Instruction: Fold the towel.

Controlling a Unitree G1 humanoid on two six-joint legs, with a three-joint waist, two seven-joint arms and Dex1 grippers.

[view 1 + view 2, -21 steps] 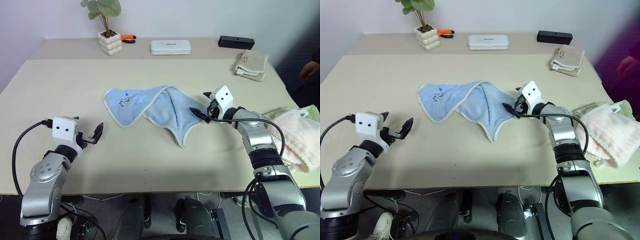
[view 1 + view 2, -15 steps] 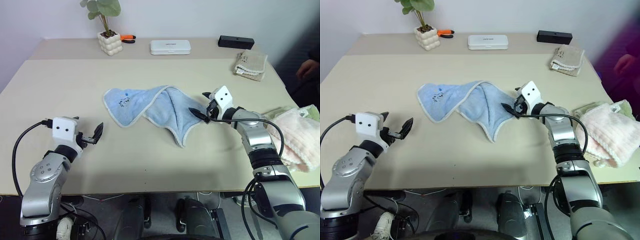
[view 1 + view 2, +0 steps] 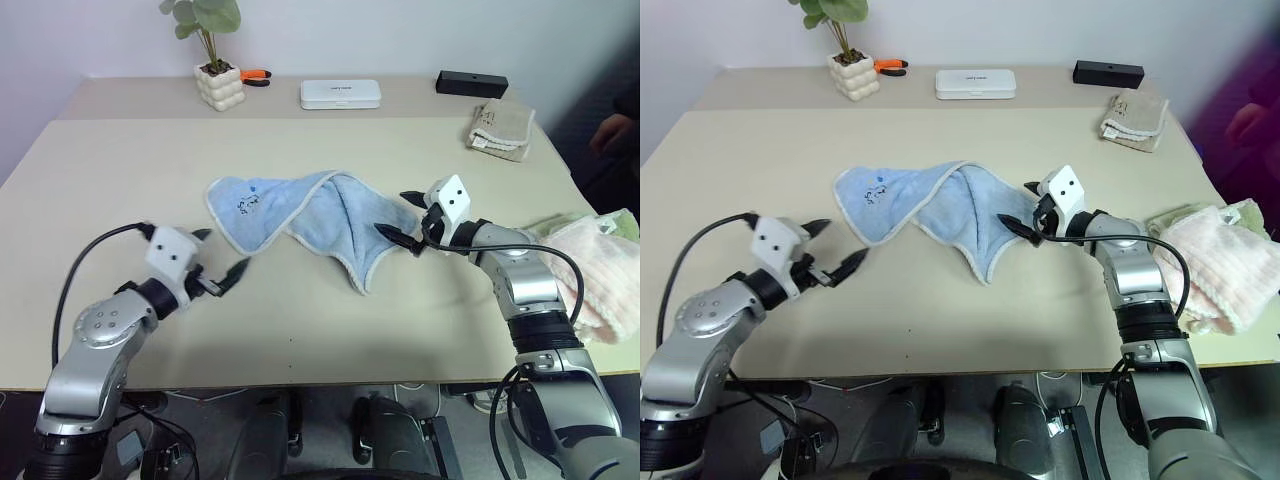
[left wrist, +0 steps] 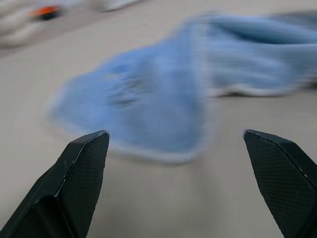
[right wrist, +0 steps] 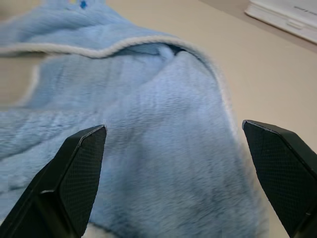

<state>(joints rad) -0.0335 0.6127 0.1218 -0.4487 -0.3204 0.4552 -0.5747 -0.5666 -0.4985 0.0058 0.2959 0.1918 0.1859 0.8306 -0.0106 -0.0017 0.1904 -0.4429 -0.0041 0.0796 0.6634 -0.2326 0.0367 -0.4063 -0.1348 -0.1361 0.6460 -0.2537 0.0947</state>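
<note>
The light blue towel point(image 3: 300, 215) lies crumpled in the middle of the table point(image 3: 110, 170), one half folded loosely over the other, with a small dark mark near its far left corner. My left gripper point(image 3: 222, 252) is open, just short of the towel's near left corner, pointing at it. In the left wrist view the towel point(image 4: 148, 99) lies ahead of the open left gripper point(image 4: 174, 134). My right gripper point(image 3: 398, 214) is open at the towel's right edge, hovering over the cloth. The right wrist view has towel point(image 5: 163, 163) between and beyond the spread right gripper point(image 5: 173, 126).
At the table's back stand a potted plant point(image 3: 220, 85), an orange-handled tool point(image 3: 257, 75), a white box point(image 3: 341, 94) and a black box point(image 3: 472, 84). A beige folded towel point(image 3: 502, 129) lies back right. A pink towel point(image 3: 590, 270) lies at the right edge. A person's hand point(image 3: 612, 132) shows far right.
My left arm has swung right and forward, bringing its open gripper close to the towel's near left corner. The right gripper has barely shifted at the towel's right edge. The towel lies as before.
</note>
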